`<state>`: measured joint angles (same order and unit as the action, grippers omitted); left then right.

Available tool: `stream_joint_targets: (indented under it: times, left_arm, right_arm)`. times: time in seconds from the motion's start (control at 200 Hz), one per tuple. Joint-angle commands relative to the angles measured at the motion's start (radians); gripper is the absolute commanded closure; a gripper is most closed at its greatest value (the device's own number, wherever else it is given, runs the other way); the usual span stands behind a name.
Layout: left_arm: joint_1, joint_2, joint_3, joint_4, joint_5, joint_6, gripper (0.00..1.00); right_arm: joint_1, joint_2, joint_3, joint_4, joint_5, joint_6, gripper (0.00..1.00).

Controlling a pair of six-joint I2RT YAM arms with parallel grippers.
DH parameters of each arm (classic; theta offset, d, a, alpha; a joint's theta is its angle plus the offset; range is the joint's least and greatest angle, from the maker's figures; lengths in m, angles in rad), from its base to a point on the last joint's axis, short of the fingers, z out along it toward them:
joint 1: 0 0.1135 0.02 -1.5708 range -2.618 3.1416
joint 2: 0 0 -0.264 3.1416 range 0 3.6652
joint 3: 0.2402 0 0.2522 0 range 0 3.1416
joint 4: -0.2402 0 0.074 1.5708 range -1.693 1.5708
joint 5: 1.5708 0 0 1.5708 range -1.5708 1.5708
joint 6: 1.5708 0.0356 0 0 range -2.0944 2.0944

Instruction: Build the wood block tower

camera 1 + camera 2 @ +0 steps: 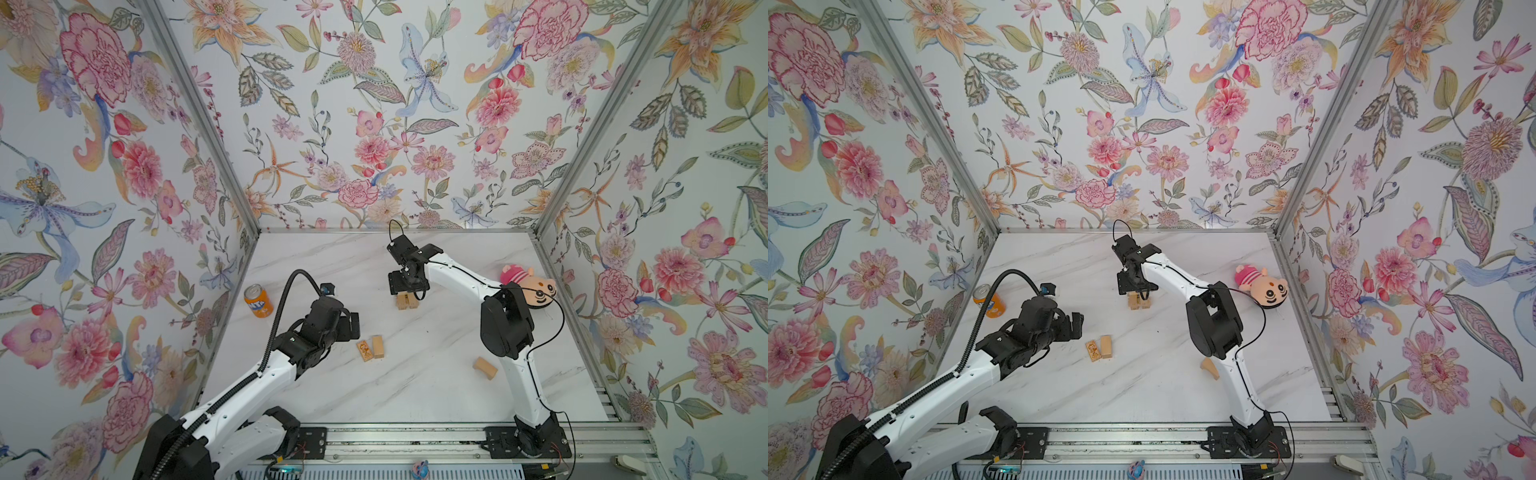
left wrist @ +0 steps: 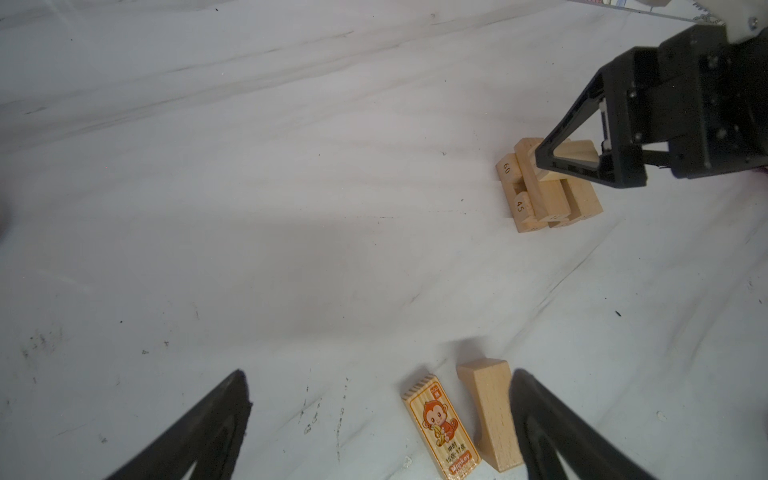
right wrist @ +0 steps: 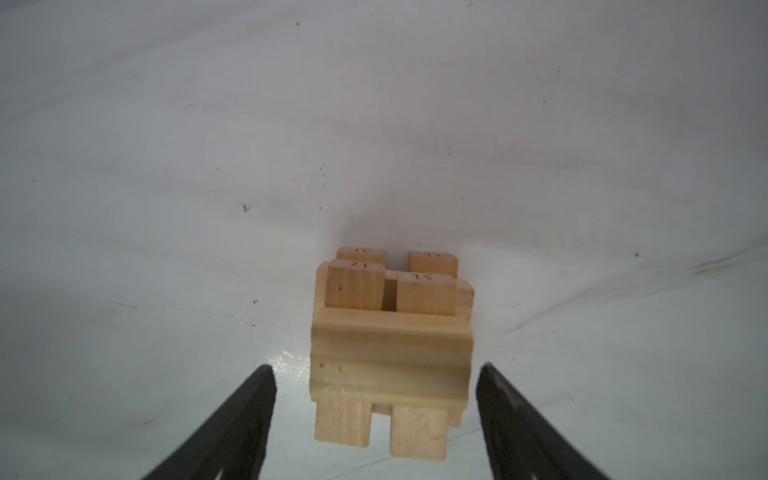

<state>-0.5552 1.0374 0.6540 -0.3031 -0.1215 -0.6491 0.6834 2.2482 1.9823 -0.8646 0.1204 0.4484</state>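
The tower (image 1: 407, 301) (image 1: 1139, 300) is a low stack of pale wood blocks in crossed layers at the table's middle back. A ridged brick (image 3: 390, 349) lies across its top on the near side. My right gripper (image 1: 406, 292) (image 3: 376, 370) hangs over it, open, one finger (image 3: 257, 399) on each side with a gap to the wood. The orange monkey-print block (image 1: 365, 350) (image 2: 442, 428) and a plain block (image 1: 378, 347) (image 2: 492, 415) lie side by side. My left gripper (image 1: 353, 326) (image 2: 380, 374) hovers open just left of them. A curved block (image 1: 485, 368) lies near the right arm.
An orange soda can (image 1: 258, 301) stands at the left wall. A pink-hatted plush doll (image 1: 530, 286) lies at the right wall behind the right arm's elbow. Flowered walls close off three sides, and a metal rail (image 1: 415, 436) runs along the front.
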Motion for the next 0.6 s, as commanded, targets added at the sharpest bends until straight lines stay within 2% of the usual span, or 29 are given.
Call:
stream_joint_targets:
  times: [0.0, 0.215, 0.48, 0.595]
  left_arm:
    - [0.018, -0.017, -0.017, 0.009, 0.014, 0.022, 0.01]
    - [0.029, -0.025, -0.022, 0.009, 0.019, 0.026, 0.01]
    - [0.039, -0.024, -0.025, 0.009, 0.027, 0.028, 0.01]
    - [0.041, -0.025, -0.026, 0.012, 0.032, 0.028, 0.01]
  right_arm:
    - [-0.01, 0.042, 0.031, -0.03, 0.016, -0.009, 0.22]
    - [-0.011, 0.06, 0.047, -0.037, 0.012, -0.011, 0.22]
    - [-0.013, 0.068, 0.05, -0.04, 0.012, -0.009, 0.33]
    - [-0.013, 0.066, 0.049, -0.041, 0.015, -0.012, 0.34]
